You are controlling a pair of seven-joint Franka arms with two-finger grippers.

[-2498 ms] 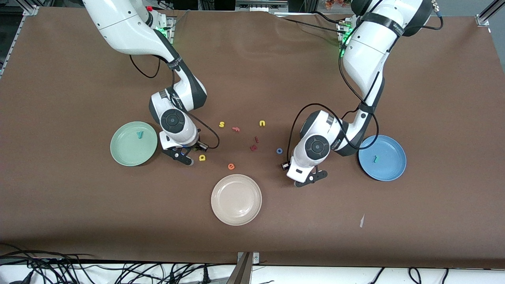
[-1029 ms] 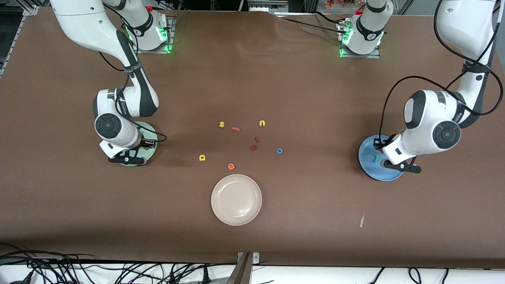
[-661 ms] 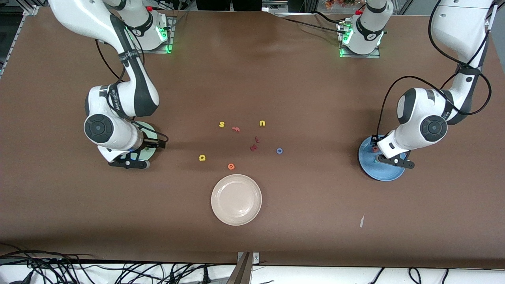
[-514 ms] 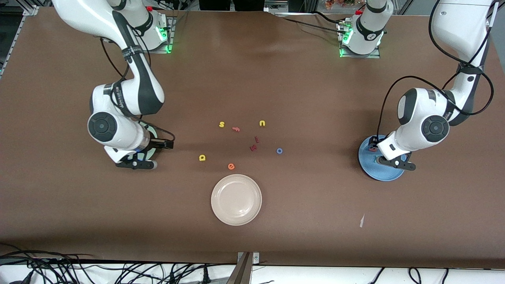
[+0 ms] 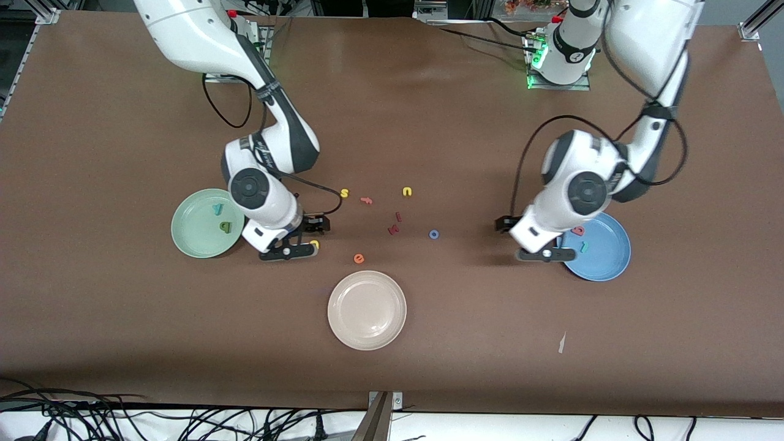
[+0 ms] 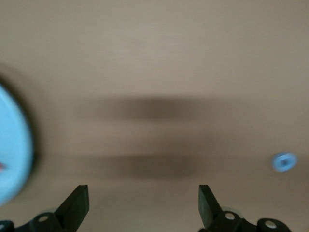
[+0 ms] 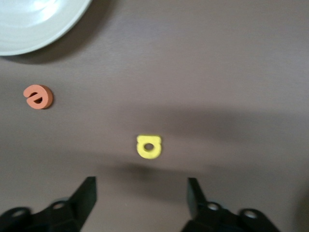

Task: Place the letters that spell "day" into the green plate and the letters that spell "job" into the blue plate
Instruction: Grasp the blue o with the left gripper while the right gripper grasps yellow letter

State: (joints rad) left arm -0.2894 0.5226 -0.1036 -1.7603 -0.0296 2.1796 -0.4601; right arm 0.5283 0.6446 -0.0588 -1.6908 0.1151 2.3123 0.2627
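The green plate [image 5: 191, 228] holds a teal y [image 5: 217, 209] and an olive d [image 5: 225, 227]. A salmon b [image 5: 578, 231] and a teal j [image 5: 584, 247] lie in the blue plate [image 5: 603, 264]. My right gripper [image 5: 289, 252] hangs open over the table beside the yellow a [image 5: 314, 244], which lies just ahead of its empty fingers in the right wrist view [image 7: 149, 147]. My left gripper [image 5: 544, 253] is open and empty over the table at the blue plate's rim [image 6: 12, 154]. The blue o [image 5: 433, 234] lies on the table between the arms [image 6: 284, 162].
A cream plate [image 5: 366, 310] sits nearest the front camera, with an orange e [image 5: 359, 258] beside its rim. A yellow s [image 5: 344, 193], an orange f [image 5: 366, 199], a yellow u [image 5: 407, 192] and two dark red letters [image 5: 394, 229] lie mid-table.
Both grippers opened over their plates, leaving the d in the green plate and the b in the blue plate. Both arms then swung in toward the middle of the table.
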